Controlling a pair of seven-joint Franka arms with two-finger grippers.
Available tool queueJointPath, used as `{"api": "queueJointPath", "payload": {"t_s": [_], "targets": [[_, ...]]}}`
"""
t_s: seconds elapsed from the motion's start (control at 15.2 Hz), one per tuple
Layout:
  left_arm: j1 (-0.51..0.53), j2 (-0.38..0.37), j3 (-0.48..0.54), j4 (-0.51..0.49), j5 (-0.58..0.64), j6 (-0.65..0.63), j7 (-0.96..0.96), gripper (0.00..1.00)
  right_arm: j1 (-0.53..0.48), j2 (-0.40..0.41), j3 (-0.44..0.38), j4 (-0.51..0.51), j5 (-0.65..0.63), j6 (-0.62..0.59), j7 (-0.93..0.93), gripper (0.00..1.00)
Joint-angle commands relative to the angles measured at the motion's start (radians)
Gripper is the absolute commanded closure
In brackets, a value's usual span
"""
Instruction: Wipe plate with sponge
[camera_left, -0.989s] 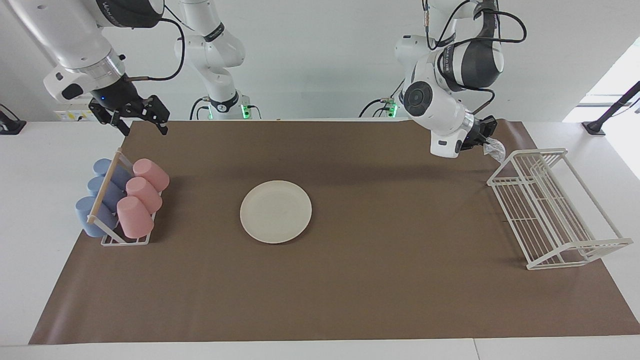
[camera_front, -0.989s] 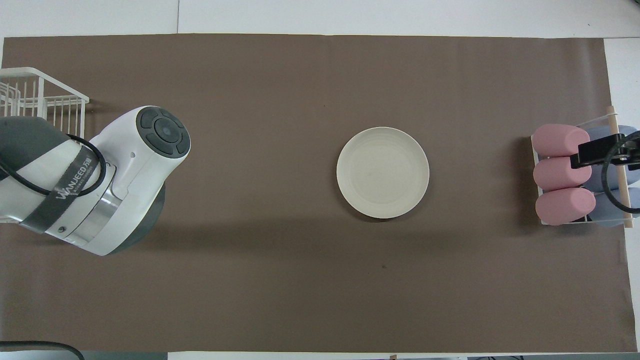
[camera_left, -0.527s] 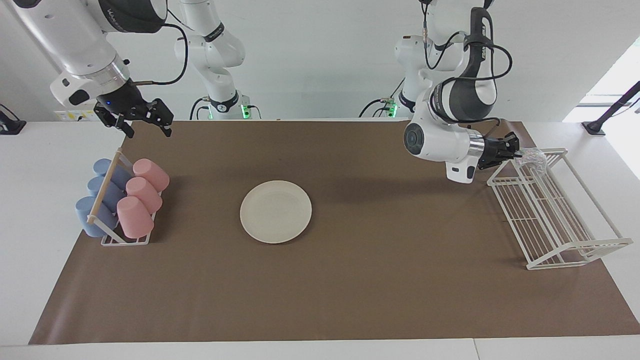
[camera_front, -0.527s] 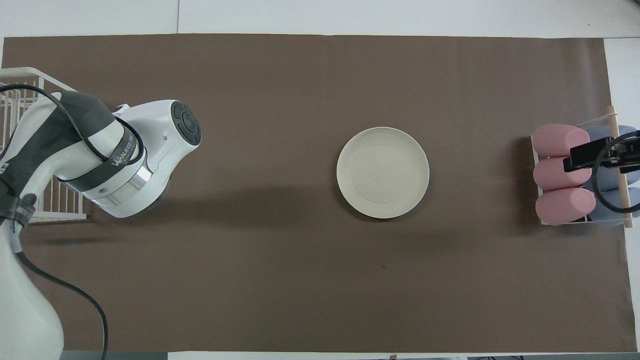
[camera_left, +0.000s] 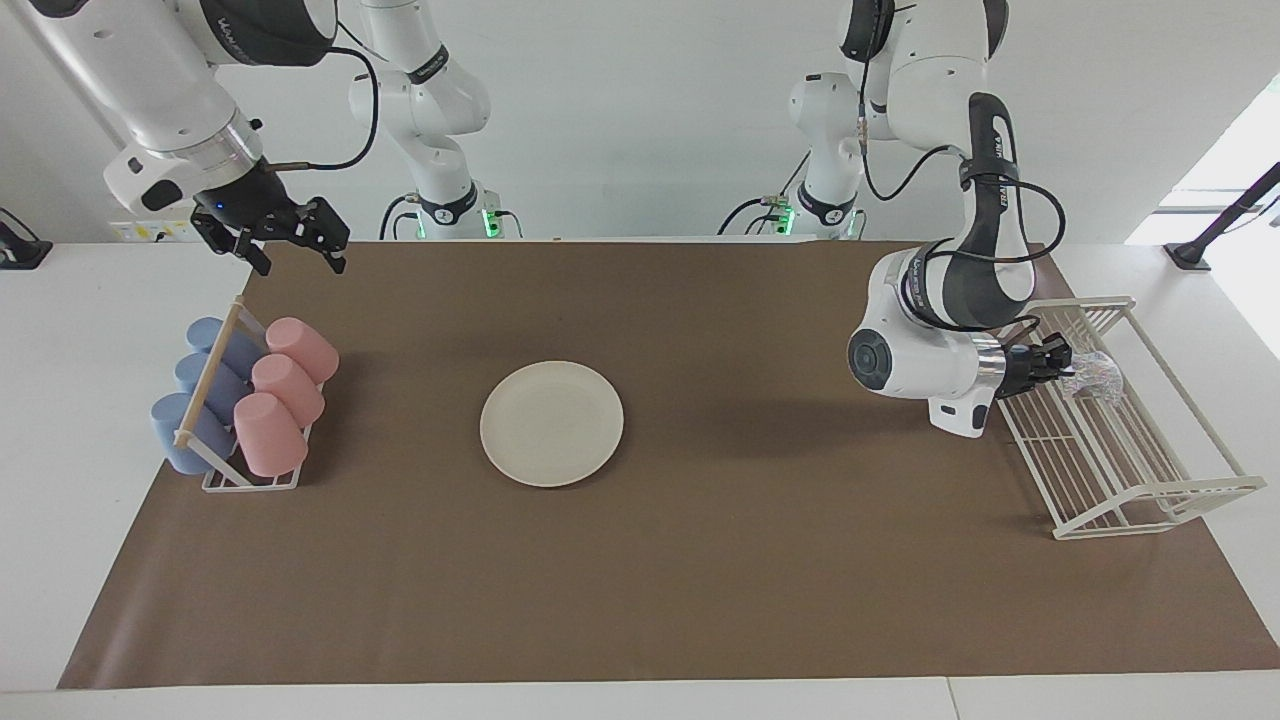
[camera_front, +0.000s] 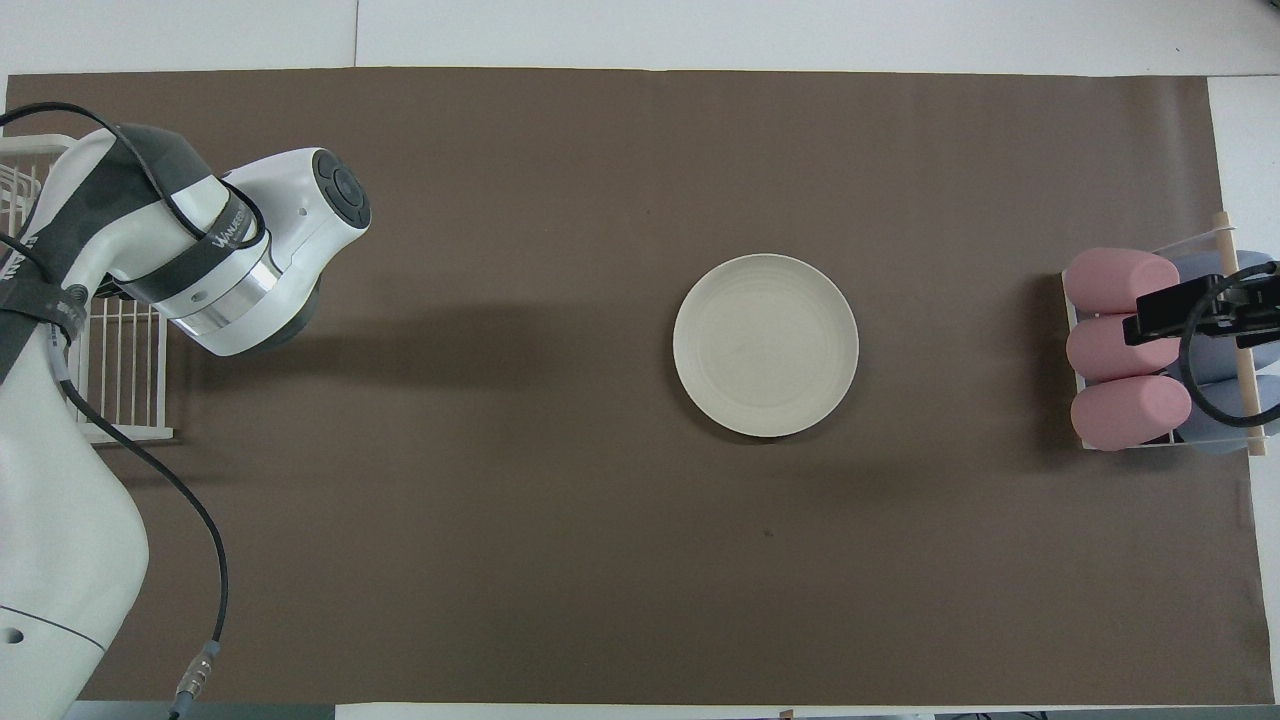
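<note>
The cream-white plate (camera_left: 551, 423) lies flat in the middle of the brown mat and also shows in the overhead view (camera_front: 765, 345). My left gripper (camera_left: 1068, 364) is shut on the silvery sponge (camera_left: 1097, 372) and holds it inside the white wire rack (camera_left: 1130, 495), above the rack's floor, at the left arm's end of the table. In the overhead view the arm's own body hides this gripper and the sponge. My right gripper (camera_left: 298, 260) is open and empty, waiting in the air over the mat's edge near the cup rack.
A small rack with pink cups (camera_left: 280, 395) and blue cups (camera_left: 200, 385) lying on their sides stands at the right arm's end. The wire rack also shows in the overhead view (camera_front: 120, 400). The brown mat (camera_left: 760, 560) covers most of the table.
The left arm has swung the sponge from above the mat's corner over to the wire rack and lowered it inside. The right gripper has barely shifted. The plate has not moved.
</note>
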Motion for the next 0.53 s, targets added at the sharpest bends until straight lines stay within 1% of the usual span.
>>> {"api": "queueJointPath", "payload": {"t_s": [0.0,0.33,0.4,0.46], "targets": [[-0.003,0.001,-0.004,0.017,-0.032,0.000,-0.004,1.00,-0.005,-0.011,0.005,-0.009,-0.003,-0.024,0.011,0.00],[-0.001,0.001,-0.006,0.017,-0.039,0.007,-0.010,1.00,-0.003,-0.009,0.005,-0.004,-0.012,-0.013,0.011,0.00],[-0.001,0.001,-0.006,0.017,-0.039,0.009,-0.010,0.95,-0.003,-0.009,0.005,-0.004,-0.025,-0.015,0.009,0.00],[-0.001,0.001,-0.006,0.016,-0.039,0.010,-0.011,0.01,-0.003,-0.009,0.005,-0.004,-0.034,-0.016,0.008,0.00]]}}
